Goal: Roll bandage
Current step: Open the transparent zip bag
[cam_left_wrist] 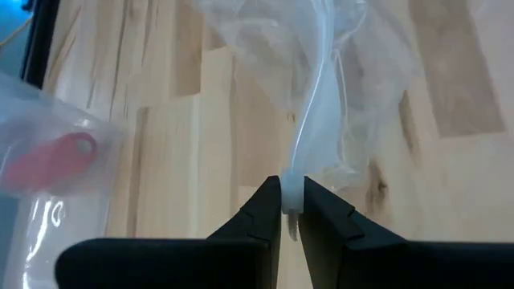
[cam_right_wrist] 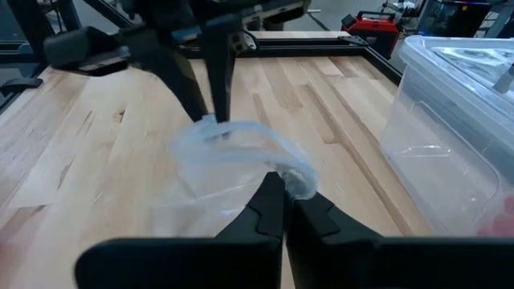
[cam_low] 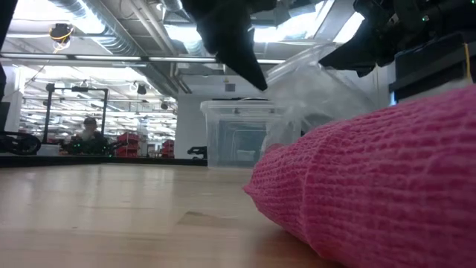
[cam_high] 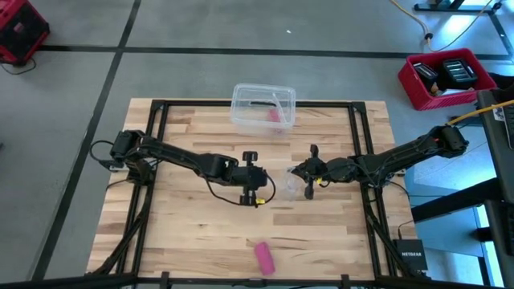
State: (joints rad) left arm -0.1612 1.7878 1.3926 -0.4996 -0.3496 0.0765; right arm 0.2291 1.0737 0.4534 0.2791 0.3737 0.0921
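Observation:
The bandage (cam_high: 264,257) is a small pink roll lying on its side on the wood near the table's front edge; it fills the right of the low view (cam_low: 372,186). No gripper touches it. Above the table's middle hangs a clear plastic wrapper (cam_high: 283,186), crumpled, between my two grippers. My left gripper (cam_left_wrist: 292,193) is shut on its left side and my right gripper (cam_right_wrist: 287,186) is shut on its right side. My left gripper pinches a thin folded edge of the wrapper (cam_left_wrist: 295,172) between its two fingers, slanting down from the table's left. The wrapper is clear of the table. My right gripper pinches the wrapper's crumpled opposite side (cam_right_wrist: 293,170) between its two fingers, coming nearly level from the table's right. The film bulges out between the two grips.
A clear plastic box (cam_high: 263,107) stands at the table's far edge, with something pink inside. A black frame (cam_high: 357,144) runs along the table's sides. A red crate (cam_high: 446,79) sits on the floor at the far right. Bare wood lies between wrapper and bandage.

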